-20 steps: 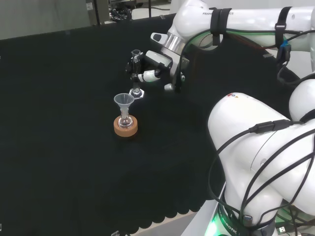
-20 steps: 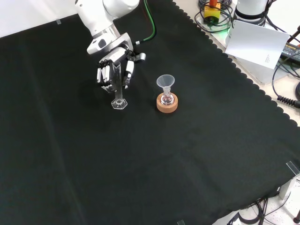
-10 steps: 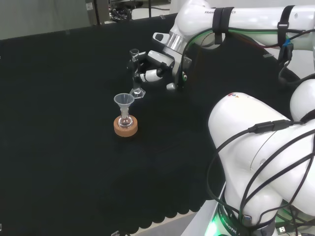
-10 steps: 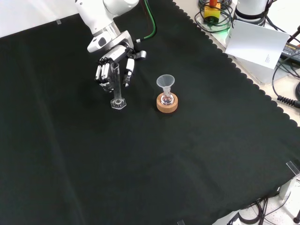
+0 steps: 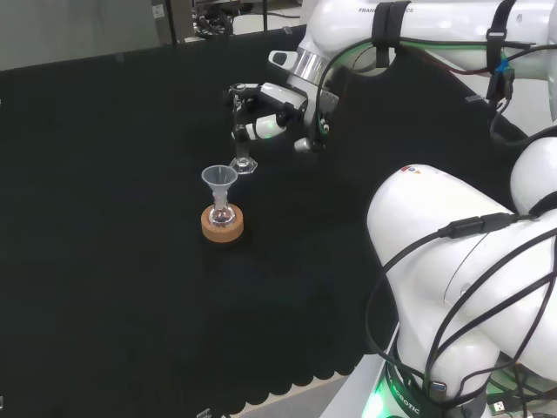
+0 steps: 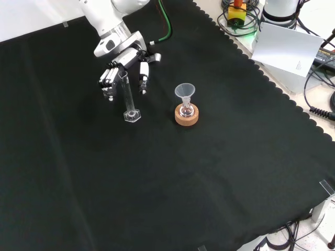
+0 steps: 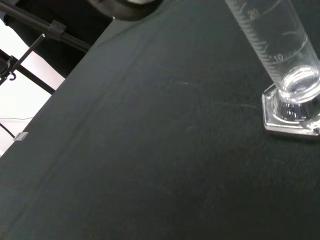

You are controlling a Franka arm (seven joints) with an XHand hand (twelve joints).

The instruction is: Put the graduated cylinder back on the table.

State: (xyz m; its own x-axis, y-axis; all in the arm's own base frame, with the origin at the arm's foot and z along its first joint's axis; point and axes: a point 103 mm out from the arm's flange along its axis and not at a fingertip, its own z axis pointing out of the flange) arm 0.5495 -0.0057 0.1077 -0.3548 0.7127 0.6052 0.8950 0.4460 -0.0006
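Observation:
The clear graduated cylinder [image 6: 129, 97] stands upright on its hexagonal foot [image 6: 133, 115] on the black cloth. In the head view the cylinder [image 5: 240, 139] rises just behind the funnel. The wrist view brings its scale and foot [image 7: 292, 112] up close, with the foot flat on the cloth. The hand [image 6: 123, 67] hovers over the cylinder's upper end with its fingers spread and straightened, thumb [image 6: 143, 78] on one side and the other fingers [image 6: 107, 82] on the other. In the head view the hand [image 5: 270, 109] is open beside the cylinder's top, and I cannot tell whether a finger still touches it.
A small flask with a clear funnel [image 6: 185, 92] in its neck sits on a cork ring [image 6: 187, 118] just right of the cylinder in the front view, and on a cork ring [image 5: 222, 228] in front of it in the head view. The arm's white links [image 5: 452, 287] stand at the right.
The fingers, curled round the cylinder a second ago, have opened and the hand has stayed at about the same height. The cylinder stays standing in the same spot.

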